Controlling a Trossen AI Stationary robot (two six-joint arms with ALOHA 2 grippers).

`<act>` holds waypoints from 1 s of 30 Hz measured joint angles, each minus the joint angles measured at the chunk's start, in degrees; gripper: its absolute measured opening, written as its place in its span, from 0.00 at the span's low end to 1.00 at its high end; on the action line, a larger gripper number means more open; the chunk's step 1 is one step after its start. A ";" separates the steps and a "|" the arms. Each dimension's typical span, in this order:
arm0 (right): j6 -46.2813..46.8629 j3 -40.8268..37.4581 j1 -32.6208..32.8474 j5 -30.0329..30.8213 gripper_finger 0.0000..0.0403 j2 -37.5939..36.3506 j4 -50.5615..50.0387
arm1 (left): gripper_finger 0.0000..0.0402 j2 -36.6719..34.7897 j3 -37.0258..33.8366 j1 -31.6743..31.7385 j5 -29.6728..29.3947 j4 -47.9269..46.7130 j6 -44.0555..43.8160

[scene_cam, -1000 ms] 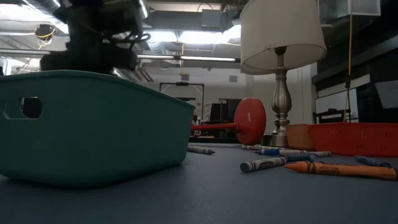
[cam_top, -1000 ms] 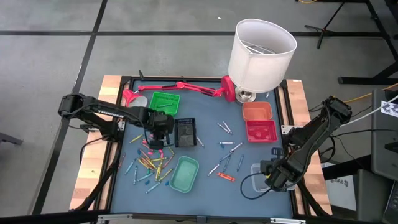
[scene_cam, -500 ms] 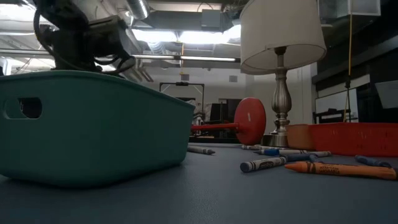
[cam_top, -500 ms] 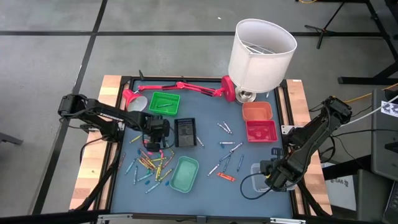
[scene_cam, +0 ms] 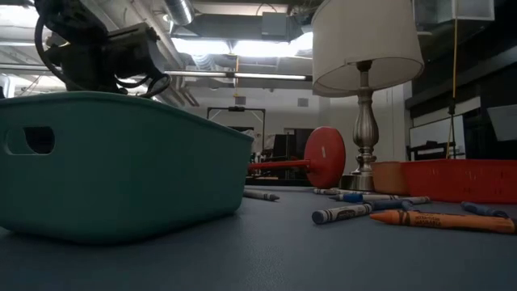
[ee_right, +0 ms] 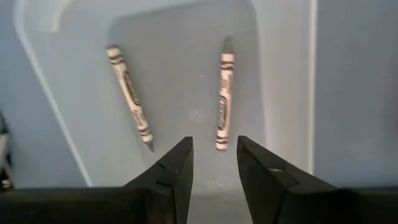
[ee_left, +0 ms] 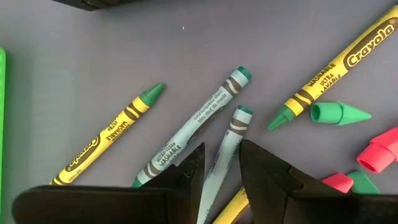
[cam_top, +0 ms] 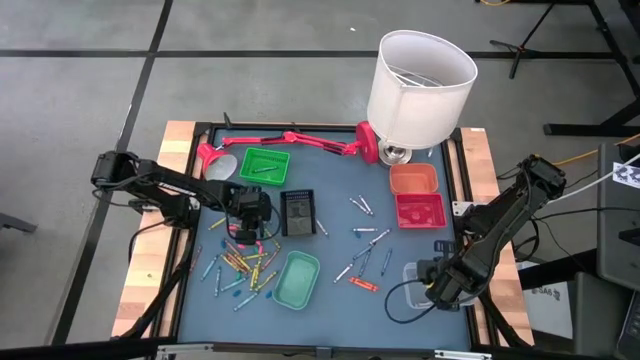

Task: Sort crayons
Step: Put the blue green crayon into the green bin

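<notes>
Since a second ago the left gripper (ee_left: 217, 171) has come lower over the crayons (cam_top: 243, 262) on the tabletop (cam_top: 330, 250), narrowly open around one pale green crayon (ee_left: 222, 155). Neighbours lie close, so closing may pinch two or knock them away.

"Crayola" is printed in dark letters along the paper wrapper of a yellow-wrapped, green-tipped crayon (ee_left: 339, 65) in the left wrist view, followed by smaller wording that appears to read "washable". The same brand name is carried on a second yellow-wrapped crayon (ee_left: 106, 137). "Washable" is faintly legible on a pale-wrapped crayon (ee_left: 196, 124). Print on the grey crayons (ee_right: 224, 93) in the right wrist view cannot be read.
</notes>
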 joint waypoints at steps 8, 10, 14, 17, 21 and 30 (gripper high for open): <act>0.02 0.00 0.00 -0.02 0.30 0.00 2.67 | 0.16 0.07 -0.11 -0.01 0.35 0.35 0.08; 0.02 0.00 0.00 -0.01 0.30 0.00 2.57 | 0.12 0.07 -0.11 -0.02 0.55 0.39 0.09; 0.02 1.59 0.00 0.06 0.30 0.02 1.32 | 0.05 0.09 -0.11 -0.02 0.43 0.35 0.12; -0.09 4.12 0.00 2.89 0.30 0.02 -0.26 | 0.02 0.09 -0.11 -0.02 0.12 0.30 0.15; -1.25 7.40 0.00 10.06 0.30 0.02 -1.77 | 0.01 -0.04 -0.01 -0.02 -0.04 0.33 0.15; -11.50 12.37 -6.51 21.03 0.30 0.01 -1.43 | 0.01 0.19 7.21 -0.46 -0.81 -2.21 0.13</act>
